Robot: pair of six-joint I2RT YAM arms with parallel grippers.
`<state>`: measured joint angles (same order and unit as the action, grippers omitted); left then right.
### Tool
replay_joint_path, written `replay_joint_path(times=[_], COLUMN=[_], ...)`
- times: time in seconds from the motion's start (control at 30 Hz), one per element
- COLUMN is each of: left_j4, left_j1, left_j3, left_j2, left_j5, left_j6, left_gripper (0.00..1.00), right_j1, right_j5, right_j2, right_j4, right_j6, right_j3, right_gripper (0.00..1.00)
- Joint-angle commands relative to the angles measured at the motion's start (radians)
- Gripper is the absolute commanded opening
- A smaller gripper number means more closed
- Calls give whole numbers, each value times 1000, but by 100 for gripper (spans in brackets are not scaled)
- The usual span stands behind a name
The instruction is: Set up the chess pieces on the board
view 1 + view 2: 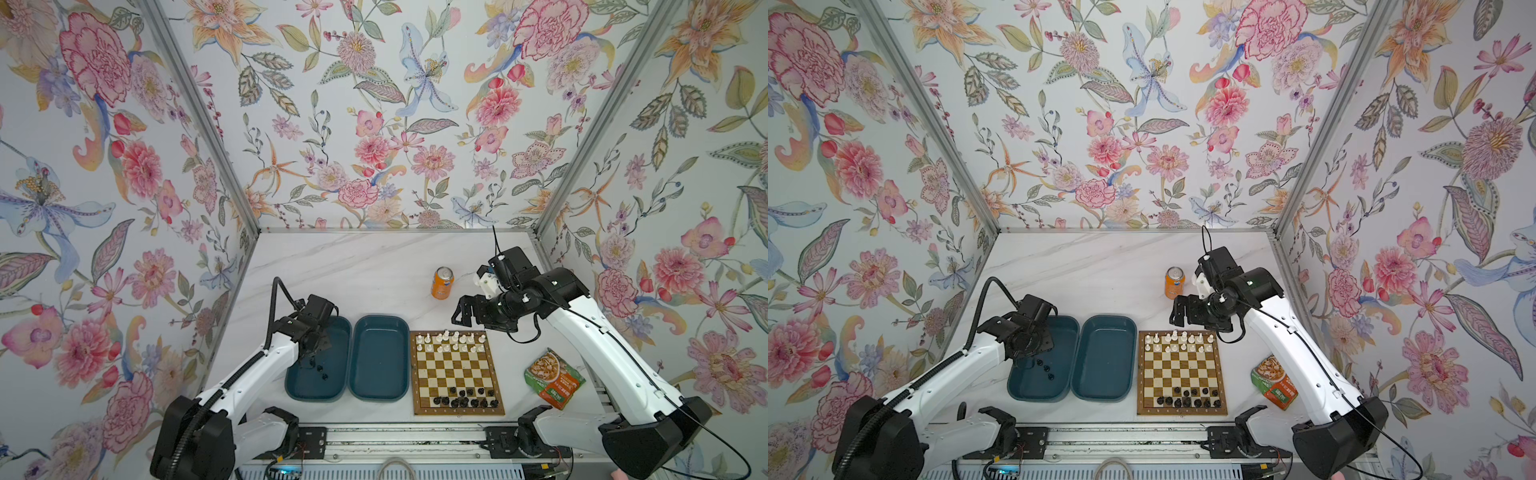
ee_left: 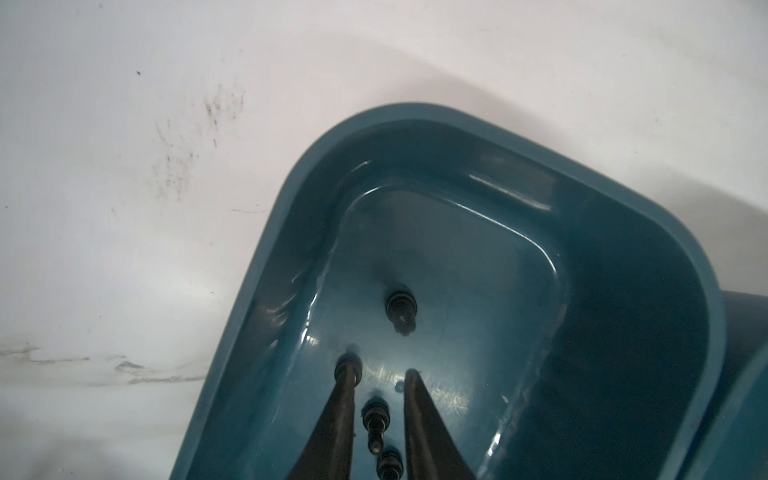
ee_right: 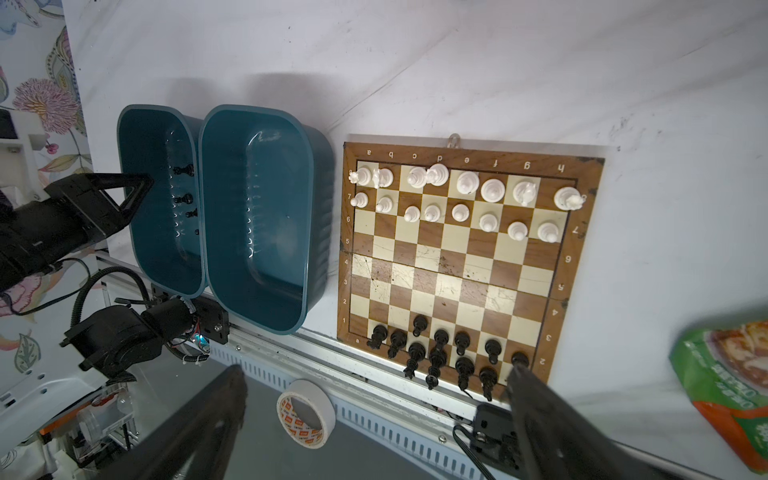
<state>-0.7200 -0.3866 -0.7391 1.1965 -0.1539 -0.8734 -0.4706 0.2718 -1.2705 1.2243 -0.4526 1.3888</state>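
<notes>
The board [image 1: 455, 370] lies on the marble table right of two teal trays. White chess pieces [image 1: 451, 340] fill its far two rows and black chess pieces [image 1: 465, 397] stand along its near rows. Several black pieces lie in the left tray [image 1: 332, 390]. My left gripper [image 2: 380, 368] reaches down into that tray. Its fingers [image 2: 415, 415] stand narrowly open on either side of one lying black piece [image 2: 375, 415], with a gap on both sides. My right gripper [image 1: 463, 311] hovers wide open above the table just beyond the board's far edge, holding nothing.
The second teal tray [image 1: 380, 361] between the left tray and the board holds nothing. An orange can [image 1: 442, 282] stands behind the board. A snack packet [image 1: 555, 378] lies right of the board. A tape roll [image 3: 306, 407] lies below the front rail.
</notes>
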Motion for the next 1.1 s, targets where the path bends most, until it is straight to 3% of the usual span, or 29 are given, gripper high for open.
replay_joint_path(times=[0.0, 0.5, 1.07], left_j4=[44, 115, 146], left_j1=[12, 49, 78], left_j3=[-40, -34, 25], left_j2=[43, 147, 156], left_j5=[41, 71, 88], left_j6=[77, 128, 158], left_gripper=[24, 23, 22], right_j1=[5, 17, 21], right_j5=[-16, -4, -7], right_j2=[-18, -70, -64], right_j4=[-11, -10, -10], right_j6=[-14, -14, -25], right_j3=[3, 41, 27], right_gripper=[99, 99, 99])
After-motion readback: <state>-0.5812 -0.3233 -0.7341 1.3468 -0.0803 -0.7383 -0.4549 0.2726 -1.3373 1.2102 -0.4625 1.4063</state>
